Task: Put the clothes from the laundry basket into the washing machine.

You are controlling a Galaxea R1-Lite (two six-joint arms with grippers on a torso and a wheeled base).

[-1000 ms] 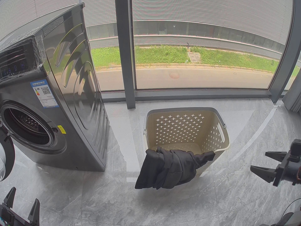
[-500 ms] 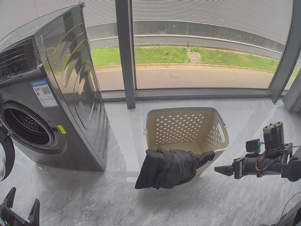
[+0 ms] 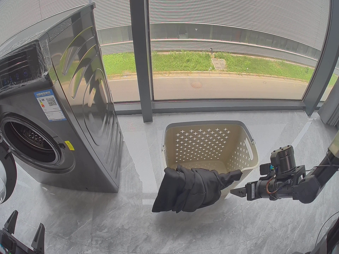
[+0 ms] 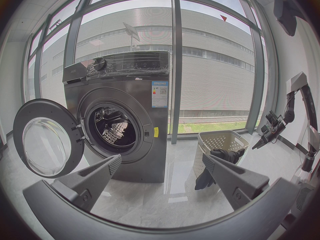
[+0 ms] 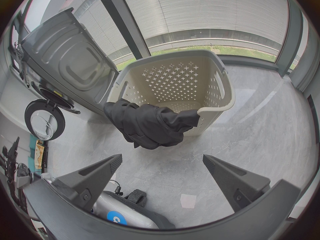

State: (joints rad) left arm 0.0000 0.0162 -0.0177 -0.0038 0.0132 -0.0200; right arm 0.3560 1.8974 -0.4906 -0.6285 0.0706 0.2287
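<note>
One black garment point(image 3: 192, 191) hangs over the near rim of the laundry basket point(image 3: 208, 123). Just beside it the right pincer point(image 3: 239, 192) is apart and empty. The left pincer point(image 3: 25, 230), also apart, is well away.

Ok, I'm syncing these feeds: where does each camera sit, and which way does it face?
Head view: head-mounted, looking down at washing machine, laundry basket, black garment; left gripper, right gripper at edges.
Left wrist view: low, facing the machine's open door; own open fingers foreground.
Right wrist view: above the garment, facing down; own open fingers.
All share machine, basket, garment.
</note>
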